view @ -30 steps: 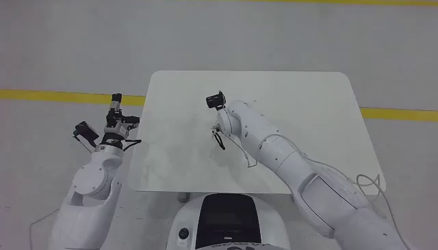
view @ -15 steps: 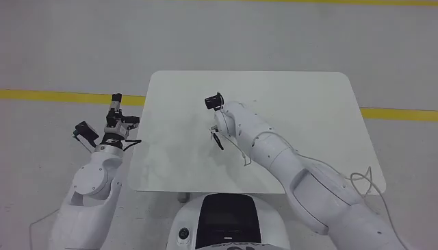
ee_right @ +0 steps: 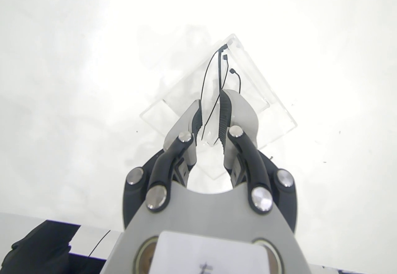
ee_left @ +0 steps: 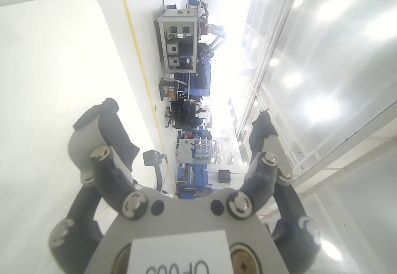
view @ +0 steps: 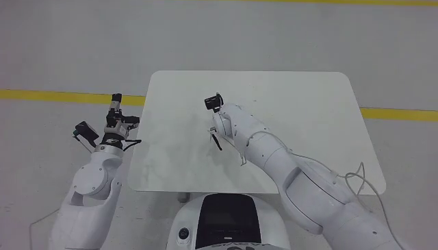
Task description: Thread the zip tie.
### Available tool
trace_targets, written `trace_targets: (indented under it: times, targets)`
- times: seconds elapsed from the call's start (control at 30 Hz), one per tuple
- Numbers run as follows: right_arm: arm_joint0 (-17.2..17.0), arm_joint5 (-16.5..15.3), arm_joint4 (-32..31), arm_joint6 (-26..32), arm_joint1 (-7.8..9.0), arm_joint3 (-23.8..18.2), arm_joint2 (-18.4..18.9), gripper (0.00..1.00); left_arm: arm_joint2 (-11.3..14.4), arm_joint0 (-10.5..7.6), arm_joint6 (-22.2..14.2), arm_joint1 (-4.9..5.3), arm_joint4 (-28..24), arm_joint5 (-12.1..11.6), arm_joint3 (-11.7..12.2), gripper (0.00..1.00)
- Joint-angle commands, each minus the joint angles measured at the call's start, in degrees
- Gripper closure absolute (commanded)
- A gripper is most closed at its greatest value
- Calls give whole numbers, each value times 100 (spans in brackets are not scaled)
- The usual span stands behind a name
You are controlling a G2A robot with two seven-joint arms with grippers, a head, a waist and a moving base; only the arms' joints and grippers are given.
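Zip ties point(ee_right: 220, 70), thin black strips with small square heads, lie in a clear square tray point(ee_right: 273, 107) toward 9 o'clock on the matte white worktop point(view: 294, 106). The ribbed right fingers point(ee_right: 225, 114) are narrowly parted and straddle one strip, seemingly without pinching it. The left fingers point(ee_left: 105, 132) are spread wide and empty, off the 9 o'clock edge.

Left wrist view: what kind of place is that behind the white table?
Probably a big factory hall or robot lab: a painted yellow floor line, a grey metal-framed equipment cabinet and rows of blue workstations.
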Motion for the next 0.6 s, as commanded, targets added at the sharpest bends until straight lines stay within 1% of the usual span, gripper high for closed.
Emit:
trace_targets:
  times: [0.0, 0.23, 0.27, 0.4, 0.57]
  targets:
    - [14, 27, -15, -36, -43, 79, -14, 85, 0, 0, 0, 0, 0, 0, 0, 0]
    - [78, 57, -33, -123, -186, 361, -34, 86, 0, 0, 0, 0, 0, 0, 0, 0]
    - [87, 56, -31, -136, -201, 397, -32, 85, 0, 0, 0, 0, 0, 0, 0, 0]
    - [120, 59, -29, -194, -264, 536, -22, 87, 0, 0, 0, 0, 0, 0, 0, 0]
    - [150, 25, -23, -236, -337, 689, -8, 87, 0, 0, 0, 0, 0, 0, 0, 0]
